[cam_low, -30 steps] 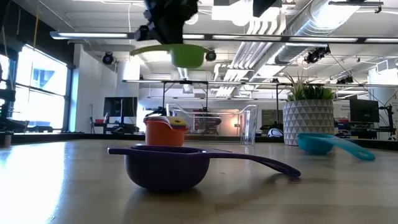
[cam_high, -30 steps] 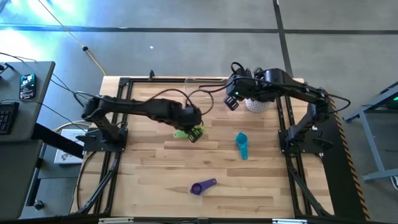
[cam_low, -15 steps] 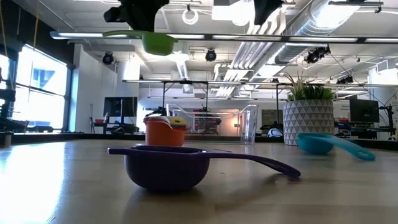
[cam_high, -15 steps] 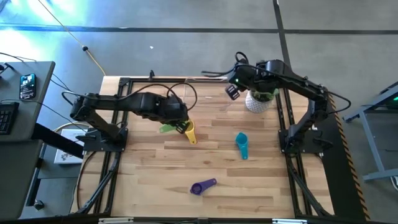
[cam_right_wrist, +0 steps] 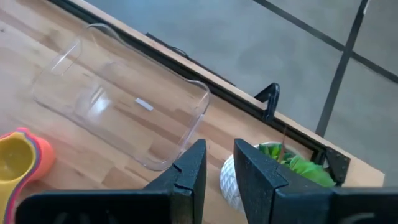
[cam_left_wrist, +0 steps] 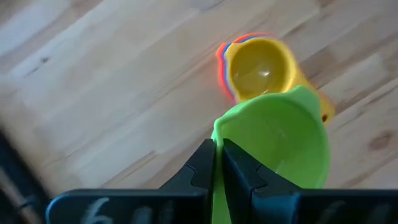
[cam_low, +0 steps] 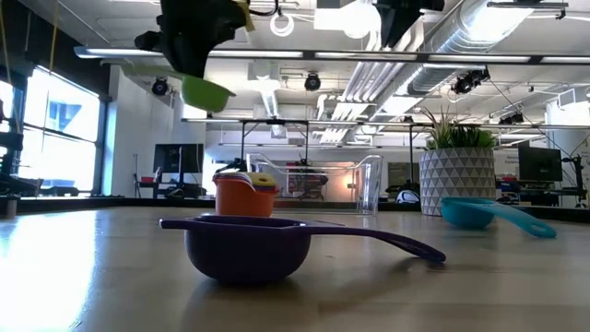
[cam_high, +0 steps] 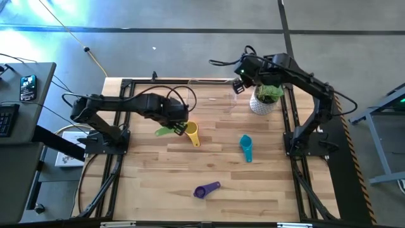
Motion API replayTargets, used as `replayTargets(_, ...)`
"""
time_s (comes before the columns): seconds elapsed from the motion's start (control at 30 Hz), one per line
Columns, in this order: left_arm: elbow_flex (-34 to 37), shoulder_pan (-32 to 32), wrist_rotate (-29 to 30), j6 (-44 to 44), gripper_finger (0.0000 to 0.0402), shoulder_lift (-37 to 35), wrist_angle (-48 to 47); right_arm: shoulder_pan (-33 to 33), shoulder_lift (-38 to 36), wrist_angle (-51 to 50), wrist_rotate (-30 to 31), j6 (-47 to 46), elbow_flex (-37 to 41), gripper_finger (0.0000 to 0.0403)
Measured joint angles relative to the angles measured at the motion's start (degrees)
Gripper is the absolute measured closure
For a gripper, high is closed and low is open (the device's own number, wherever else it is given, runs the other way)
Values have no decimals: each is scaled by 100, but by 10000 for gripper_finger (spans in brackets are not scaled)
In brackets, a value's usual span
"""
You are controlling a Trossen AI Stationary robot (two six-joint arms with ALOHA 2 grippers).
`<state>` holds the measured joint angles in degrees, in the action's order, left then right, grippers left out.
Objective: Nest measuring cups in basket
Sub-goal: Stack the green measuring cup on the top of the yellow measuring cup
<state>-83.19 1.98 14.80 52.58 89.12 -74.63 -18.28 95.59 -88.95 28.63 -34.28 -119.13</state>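
Left claw [cam_high: 174, 128]: clamped on the green cup [cam_left_wrist: 273, 146] by its handle, held above the desk just beside the yellow-topped stack [cam_high: 192, 132], mid-desk.

Right claw [cam_right_wrist: 216, 168]: fingers a little apart, holding nothing, above the far edge beside the plant pot [cam_high: 261, 103].

Basket [cam_right_wrist: 121, 121]: at the far edge, no cups in it.

Advice: level the cup, centre it over the stack's bowl, line up the handles, lower it gently, then let go.

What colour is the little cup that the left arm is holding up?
Green. The left gripper pinches the green measuring cup, clearest in the left wrist view.
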Motion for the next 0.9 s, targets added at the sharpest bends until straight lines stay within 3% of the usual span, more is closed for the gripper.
replayTargets(0.2,296,0,-2,518,392,-4,972,-306,0,3,-10,580,0,329)
replayTargets(0.37,557,-5,101,1442,392,3,1610,-541,0,5,-81,1116,0,329)
replayTargets(0.9,1241,-302,1125,4241,392,55,2105,-722,0,255,-492,2361,0,329)
